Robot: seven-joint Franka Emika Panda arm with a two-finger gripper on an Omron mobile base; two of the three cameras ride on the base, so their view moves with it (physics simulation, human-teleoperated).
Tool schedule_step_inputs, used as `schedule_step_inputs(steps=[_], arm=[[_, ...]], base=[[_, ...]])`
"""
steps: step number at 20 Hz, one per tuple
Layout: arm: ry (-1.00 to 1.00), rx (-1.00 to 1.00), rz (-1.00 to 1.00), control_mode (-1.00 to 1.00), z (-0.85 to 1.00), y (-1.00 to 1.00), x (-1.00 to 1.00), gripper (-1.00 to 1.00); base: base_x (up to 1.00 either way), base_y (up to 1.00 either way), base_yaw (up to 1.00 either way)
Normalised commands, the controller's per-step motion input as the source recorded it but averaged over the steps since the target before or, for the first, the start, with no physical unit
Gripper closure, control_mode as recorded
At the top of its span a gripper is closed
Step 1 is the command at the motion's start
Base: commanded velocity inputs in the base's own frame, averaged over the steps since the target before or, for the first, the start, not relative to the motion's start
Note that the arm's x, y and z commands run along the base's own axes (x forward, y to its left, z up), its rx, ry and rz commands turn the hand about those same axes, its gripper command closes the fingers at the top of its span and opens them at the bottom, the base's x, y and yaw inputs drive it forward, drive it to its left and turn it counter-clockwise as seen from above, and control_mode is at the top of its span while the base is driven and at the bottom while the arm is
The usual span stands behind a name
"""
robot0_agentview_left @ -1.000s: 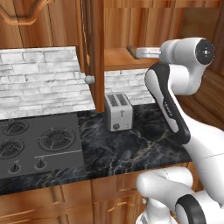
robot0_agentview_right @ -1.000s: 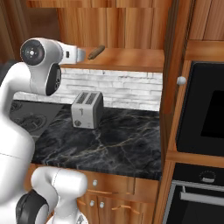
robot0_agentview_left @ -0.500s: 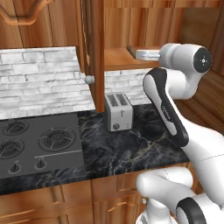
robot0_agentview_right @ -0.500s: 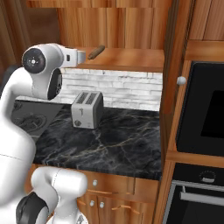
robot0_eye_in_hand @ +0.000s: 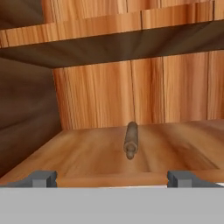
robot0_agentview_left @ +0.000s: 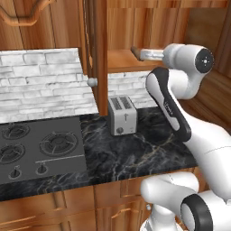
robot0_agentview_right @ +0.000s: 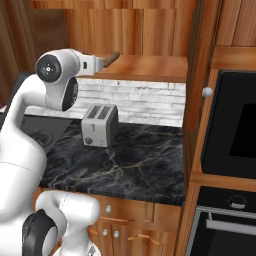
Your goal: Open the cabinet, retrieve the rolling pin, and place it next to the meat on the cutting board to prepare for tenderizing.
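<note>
The two-finger tool (robot0_eye_in_hand: 112, 178) is spread wide at the front edge of the lower shelf (robot0_eye_in_hand: 87, 157) in the open reddish-brown wooden cabinet (robot0_agentview_left: 100, 54). The slim brown wooden rolling pin (robot0_eye_in_hand: 131, 140) lies mid-shelf, end-on, untouched. A silver toaster (robot0_agentview_left: 122, 115) stands on the black marble tabletop (robot0_agentview_left: 135, 153) below.

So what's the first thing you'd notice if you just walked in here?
The big white robot arm reaching up into the open wooden cabinet above the counter. Its claw is open and lined up with a brown rolling pin lying on the cabinet's bottom shelf, not touching it yet. Below, a silver toaster sits on the dark marble counter, beside the stove.
</note>
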Motion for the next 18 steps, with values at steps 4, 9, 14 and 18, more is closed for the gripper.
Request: schedule_step_inputs(steps=[4,9,14,18], arm=[[0.00,0.02,0.00,-1.00,0.00,-0.18,0.15,-1.00],[0.00,0.01,0.00,-1.00,0.00,-0.12,0.20,-1.00],[0.06,0.00,0.00,-1.00,0.00,-0.09,0.28,-1.00],[0.12,0.00,0.00,-1.00,0.00,-0.05,0.37,-1.00]], base=[[0.00,0.00,0.00],[0.00,0.00,0.00],[0.00,0.00,0.00],[0.00,0.00,0.00]])
